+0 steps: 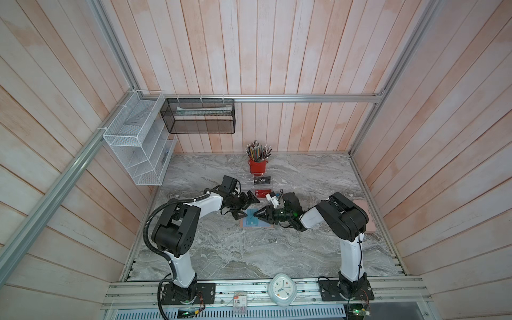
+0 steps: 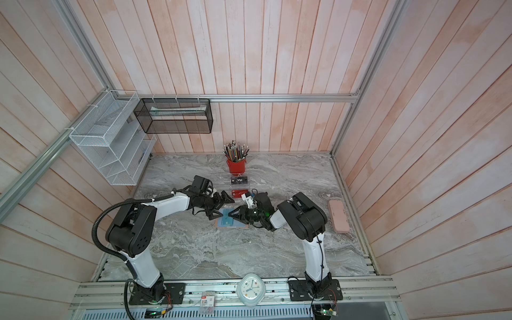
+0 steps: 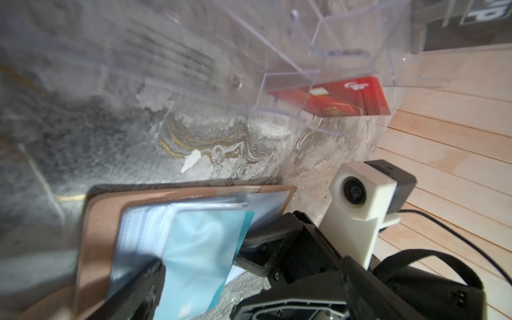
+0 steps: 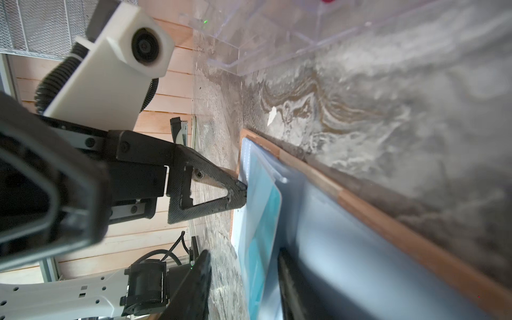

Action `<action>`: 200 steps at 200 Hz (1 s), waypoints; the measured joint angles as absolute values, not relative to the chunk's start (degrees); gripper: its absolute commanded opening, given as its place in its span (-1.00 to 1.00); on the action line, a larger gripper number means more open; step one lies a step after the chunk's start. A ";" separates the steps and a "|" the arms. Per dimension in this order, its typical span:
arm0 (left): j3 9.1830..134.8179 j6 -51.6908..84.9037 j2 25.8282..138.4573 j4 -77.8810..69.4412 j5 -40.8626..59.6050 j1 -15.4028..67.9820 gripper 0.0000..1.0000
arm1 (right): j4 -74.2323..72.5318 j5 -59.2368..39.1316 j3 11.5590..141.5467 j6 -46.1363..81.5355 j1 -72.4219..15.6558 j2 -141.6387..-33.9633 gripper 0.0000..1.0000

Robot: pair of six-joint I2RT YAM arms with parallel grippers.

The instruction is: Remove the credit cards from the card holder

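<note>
The card holder (image 1: 250,223) lies open and flat in the middle of the worktop (image 1: 249,255), long side running left to right, with the left jaws spread wide, one tip touching its edge, and the right jaws parted around the teal card (image 4: 263,221).

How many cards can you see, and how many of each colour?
black card: 1, in the rack
red card: 1, in the rack too
teal card: 1, at the holder
Total: 3 cards
</note>
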State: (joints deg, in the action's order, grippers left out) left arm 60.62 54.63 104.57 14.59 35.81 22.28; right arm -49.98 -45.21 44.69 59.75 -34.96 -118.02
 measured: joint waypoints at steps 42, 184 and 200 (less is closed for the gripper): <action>59.96 54.63 104.57 13.54 36.42 21.80 1.00 | -51.27 -45.34 43.18 60.42 -34.48 -118.02 -0.47; 59.29 54.65 104.57 12.16 37.32 21.54 1.00 | -53.95 -46.19 43.07 62.17 -34.35 -118.87 -0.85; 59.22 54.65 104.57 12.05 37.36 21.54 1.00 | -53.60 -46.19 43.40 62.13 -34.35 -119.02 -0.91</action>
State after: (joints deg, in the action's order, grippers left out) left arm 59.22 54.65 104.57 12.05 37.36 21.54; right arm -53.60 -46.19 43.40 62.13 -34.35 -119.02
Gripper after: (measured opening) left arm 0.998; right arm 0.066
